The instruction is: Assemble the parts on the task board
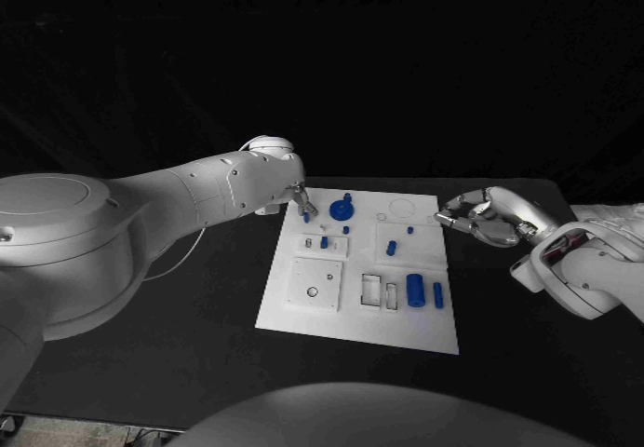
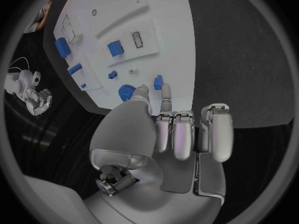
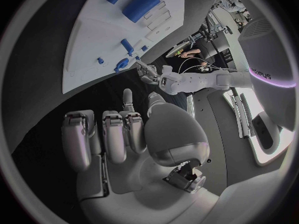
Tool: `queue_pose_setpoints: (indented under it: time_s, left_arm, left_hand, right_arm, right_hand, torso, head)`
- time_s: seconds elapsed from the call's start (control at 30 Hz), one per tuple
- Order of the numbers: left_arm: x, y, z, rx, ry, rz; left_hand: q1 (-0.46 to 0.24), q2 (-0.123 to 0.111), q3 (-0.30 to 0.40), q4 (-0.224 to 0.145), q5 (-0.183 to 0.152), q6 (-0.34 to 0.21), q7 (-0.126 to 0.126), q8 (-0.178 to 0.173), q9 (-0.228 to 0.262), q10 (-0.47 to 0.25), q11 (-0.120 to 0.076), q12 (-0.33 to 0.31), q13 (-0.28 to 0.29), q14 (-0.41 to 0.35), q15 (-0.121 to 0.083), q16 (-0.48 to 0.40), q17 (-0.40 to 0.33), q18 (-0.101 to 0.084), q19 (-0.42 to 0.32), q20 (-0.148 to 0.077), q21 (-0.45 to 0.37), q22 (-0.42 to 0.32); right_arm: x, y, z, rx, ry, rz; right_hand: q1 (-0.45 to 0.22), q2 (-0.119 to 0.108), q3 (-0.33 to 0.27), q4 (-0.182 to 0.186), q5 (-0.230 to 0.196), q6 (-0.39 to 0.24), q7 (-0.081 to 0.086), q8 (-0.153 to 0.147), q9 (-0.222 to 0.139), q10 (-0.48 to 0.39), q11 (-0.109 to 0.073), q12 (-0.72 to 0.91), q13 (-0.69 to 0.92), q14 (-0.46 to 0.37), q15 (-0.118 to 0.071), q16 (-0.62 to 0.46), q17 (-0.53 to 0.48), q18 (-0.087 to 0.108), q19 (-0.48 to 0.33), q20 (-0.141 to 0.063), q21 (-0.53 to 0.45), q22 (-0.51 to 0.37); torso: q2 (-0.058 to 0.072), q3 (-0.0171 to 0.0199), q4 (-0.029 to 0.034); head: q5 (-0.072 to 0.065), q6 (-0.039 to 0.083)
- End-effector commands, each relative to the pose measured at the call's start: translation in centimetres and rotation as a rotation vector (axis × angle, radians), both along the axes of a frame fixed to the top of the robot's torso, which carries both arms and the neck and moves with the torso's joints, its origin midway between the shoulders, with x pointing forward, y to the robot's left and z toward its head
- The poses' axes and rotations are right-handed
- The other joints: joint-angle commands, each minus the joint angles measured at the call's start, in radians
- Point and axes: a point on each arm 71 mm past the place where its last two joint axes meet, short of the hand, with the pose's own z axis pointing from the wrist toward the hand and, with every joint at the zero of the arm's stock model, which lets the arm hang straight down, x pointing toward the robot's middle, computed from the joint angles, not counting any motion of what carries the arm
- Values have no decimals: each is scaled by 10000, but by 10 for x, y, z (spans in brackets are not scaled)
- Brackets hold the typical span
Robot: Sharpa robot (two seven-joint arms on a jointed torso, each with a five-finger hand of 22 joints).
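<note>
The white task board point(image 1: 312, 312) lies mid-table with several blue parts on it. My left hand point(image 1: 298, 196) hovers over the board's far left corner. Its thumb and one straight finger point(image 2: 166, 92) are apart, their tips just short of a small blue peg point(image 2: 158, 81) point(image 1: 306, 216); the other fingers are curled. A blue gear-like part point(image 1: 340, 207) point(image 2: 126, 91) sits beside the peg. My right hand point(image 1: 480, 221) hangs off the board's far right edge with nothing in it. Its thumb and one finger are extended and the rest are curled point(image 3: 115, 134).
More small blue pegs point(image 1: 391, 248) stand mid-board. A thick blue cylinder point(image 1: 416, 290) and a slim one point(image 1: 437, 294) lie near the right edge. Rectangular recesses point(image 1: 377, 291) and a square plate with a hole point(image 1: 316, 279) take the near half. Black table surrounds the board.
</note>
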Motion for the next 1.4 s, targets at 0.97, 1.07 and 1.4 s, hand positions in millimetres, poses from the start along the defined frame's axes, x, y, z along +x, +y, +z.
queue_pose_setpoints:
  time_s: [0.97, 1.07, 1.4]
  left_arm:
    - [-1, -2, -2, -10, -108, -116]
    - [-1, -2, -2, -19, -133, -89]
    - [-2, -3, -2, -18, -140, -54]
  left_hand:
    - [1346, -149, 1435, -11, -371, 49, -247, 308, 699, 1058, -244, 24, 2635, 1053, -182, 25, 2631, -67, 768, -198, -98, 2419]
    - [1430, -178, 1661, -13, -333, 56, -260, 328, 762, 1058, -257, 24, 2635, 1053, -193, 25, 2631, -64, 764, -213, -110, 2415]
    - [1568, -418, 2231, -33, -215, 86, -297, 388, 938, 1058, -287, 24, 2635, 1053, -224, 25, 2631, -58, 754, -240, -141, 2406]
  right_arm:
    - [0, -1, -1, -91, 180, -30]
    - [0, -1, -1, -95, 185, -42]
    - [0, -2, -1, -106, 199, -65]
  right_hand:
    - [78, 93, -66, -24, 103, 112, 7, -37, 12, 1068, 55, 39, 2632, 1026, 48, 34, 2633, 9, 657, 50, -14, 2436]
    - [85, 96, -65, -25, 110, 115, 6, -37, 12, 1068, 56, 39, 2632, 1026, 48, 34, 2633, 14, 643, 50, -29, 2430]
    - [95, 101, -63, -27, 118, 119, 6, -37, 13, 1068, 57, 39, 2632, 1026, 49, 34, 2633, 17, 633, 51, -39, 2425]
  torso:
    - [0, 2, 0]
    - [1, 3, 1]
    - [-6, 7, 9]
  head:
    - [13, -1]
    - [8, -1]
    - [41, -1]
